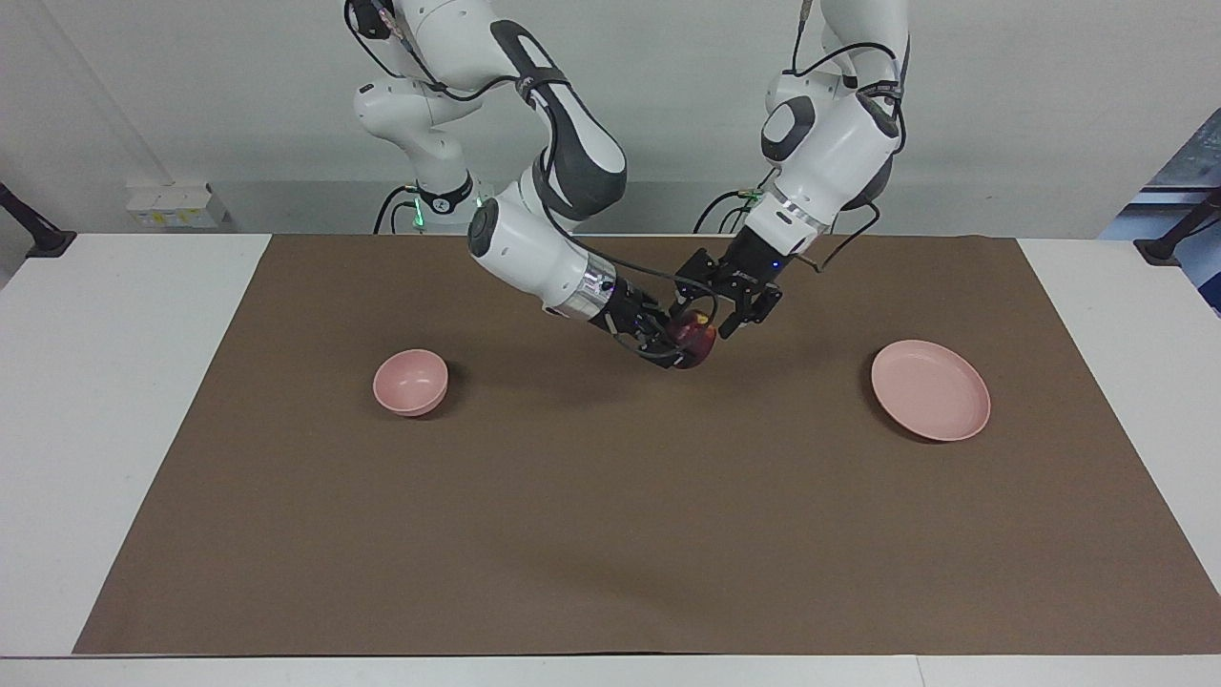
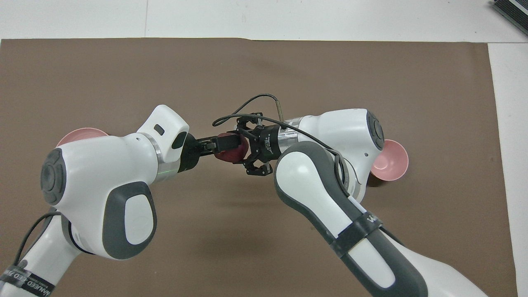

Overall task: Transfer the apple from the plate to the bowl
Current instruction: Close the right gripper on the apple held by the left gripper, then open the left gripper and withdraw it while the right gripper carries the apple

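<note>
Red apple (image 1: 694, 339) hangs in the air over the brown mat (image 1: 610, 534), between bowl (image 1: 410, 382) and plate (image 1: 930, 389). Both the left gripper (image 1: 711, 320) and right gripper (image 1: 679, 351) are at it, fingers around it; I cannot tell which one squeezes.

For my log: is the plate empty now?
Empty: the plate is bare; the apple is in the air between both grippers.

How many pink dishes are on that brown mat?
2. The small deep bowl sits toward the right arm's end of the table; the wide flat plate sits toward the left arm's end. Both are empty. The arms partly cover them from overhead; none seems hidden.
</note>
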Controlling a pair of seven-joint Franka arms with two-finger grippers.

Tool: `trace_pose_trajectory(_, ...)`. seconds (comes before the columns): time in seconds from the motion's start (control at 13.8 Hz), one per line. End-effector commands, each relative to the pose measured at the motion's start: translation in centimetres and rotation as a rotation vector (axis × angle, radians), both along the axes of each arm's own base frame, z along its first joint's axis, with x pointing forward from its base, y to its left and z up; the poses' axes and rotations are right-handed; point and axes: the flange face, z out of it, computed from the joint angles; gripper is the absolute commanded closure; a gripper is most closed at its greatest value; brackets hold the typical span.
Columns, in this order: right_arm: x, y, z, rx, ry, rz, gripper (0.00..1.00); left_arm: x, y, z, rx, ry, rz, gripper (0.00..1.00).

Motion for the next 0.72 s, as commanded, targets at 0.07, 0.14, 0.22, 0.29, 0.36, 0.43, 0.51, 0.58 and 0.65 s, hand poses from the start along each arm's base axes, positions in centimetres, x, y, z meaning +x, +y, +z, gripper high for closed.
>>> trace_pose_trajectory(0.07, 0.3, -1.0, 2.4, -0.106, -0.080, 0.101, 1.00, 2.9, 1.0, 1.2, 0.140, -0.017, -0.080, 0.00)
trace_pose_trajectory(0.14, 0.4, -0.9, 3.5, -0.143, -0.118, 0.135, 1.00, 3.1, 1.5, 0.9, 0.208, -0.027, -0.115, 0.00)
trace_pose_trajectory(0.22, 0.2, -1.0, 3.8, -0.179, -0.131, 0.170, 1.00, 3.2, 2.2, 0.7, 0.274, -0.038, -0.150, 0.00)
trace_pose_trajectory(0.29, 0.2, -1.3, 4.7, -0.200, -0.151, 0.192, 1.00, 3.4, 3.2, 0.4, 0.327, -0.040, -0.183, 0.00)
trace_pose_trajectory(0.36, 0.0, -1.4, 5.3, -0.236, -0.180, 0.233, 1.00, 4.0, 5.1, 0.1, 0.386, -0.034, -0.217, 0.00)
trace_pose_trajectory(0.43, -0.1, -2.0, 6.1, -0.271, -0.224, 0.281, 1.00, 4.5, 6.7, 0.1, 0.441, -0.035, -0.256, 0.00)
trace_pose_trajectory(0.51, 0.1, -2.6, 6.7, -0.302, -0.273, 0.327, 1.00, 5.0, 8.2, 0.3, 0.508, -0.047, -0.294, 0.00)
trace_pose_trajectory(0.58, -0.1, -3.0, 7.4, -0.323, -0.309, 0.374, 1.00, 5.8, 9.5, 0.5, 0.561, -0.061, -0.317, 0.00)
trace_pose_trajectory(0.65, -0.1, -3.8, 7.5, -0.348, -0.333, 0.435, 1.00, 6.5, 10.5, 0.9, 0.606, -0.064, -0.332, 0.00)
